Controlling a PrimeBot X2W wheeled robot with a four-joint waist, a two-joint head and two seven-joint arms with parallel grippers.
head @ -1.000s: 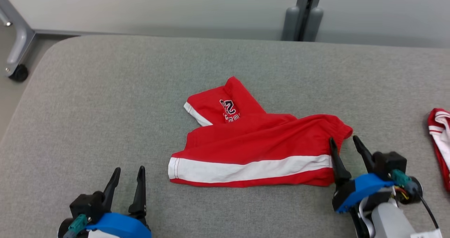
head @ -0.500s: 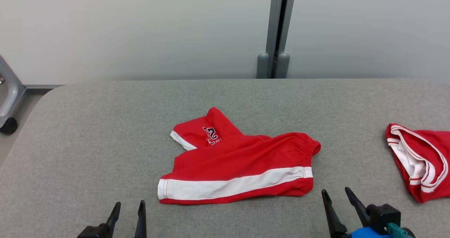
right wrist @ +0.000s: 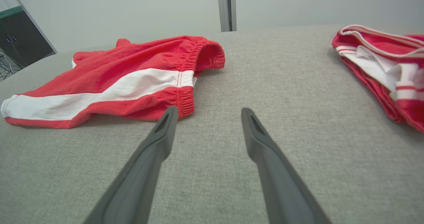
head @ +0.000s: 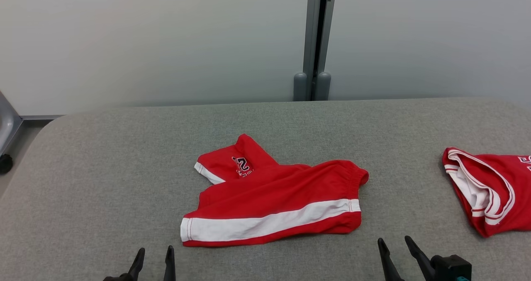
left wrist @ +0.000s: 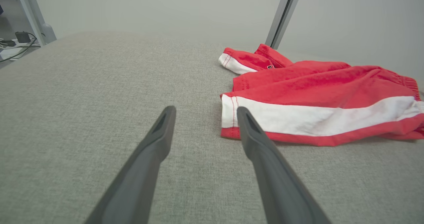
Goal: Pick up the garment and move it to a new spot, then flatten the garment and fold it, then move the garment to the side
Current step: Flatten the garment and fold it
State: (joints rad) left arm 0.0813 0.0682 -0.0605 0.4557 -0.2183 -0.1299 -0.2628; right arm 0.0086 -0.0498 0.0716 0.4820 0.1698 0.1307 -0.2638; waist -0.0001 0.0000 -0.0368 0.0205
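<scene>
1. You are looking at a grey fabric-covered table [head: 103,169] that runs the full width of the head view, with a pale wall behind its far edge.
2. The red shorts [head: 274,198], your task's garment, lie in the middle of the table. They are mostly flat, with a broad white stripe along the side nearest you.
3. Their long axis runs left to right, roughly along the table's near edge. The leg hem is at the left end and the gathered waistband at the right.
4. One leg sticks out toward the far edge.
5. A second red garment [head: 485,198] with white trim sits bunched at the table's right edge, well apart from the shorts.
6. Your left gripper [head: 156,249] is at the near edge with its fingers spread and nothing between them. The hem corner lies just ahead and to its right.
7. Your right gripper [head: 393,239] is likewise spread and empty. The waistband corner lies ahead and to its left.
8. Each arm looks about equally placed for its own end, the left perhaps slightly nearer.
9. The print [head: 240,164] on the outstretched leg shows a dark "2". The letters below it are too small to read.
</scene>
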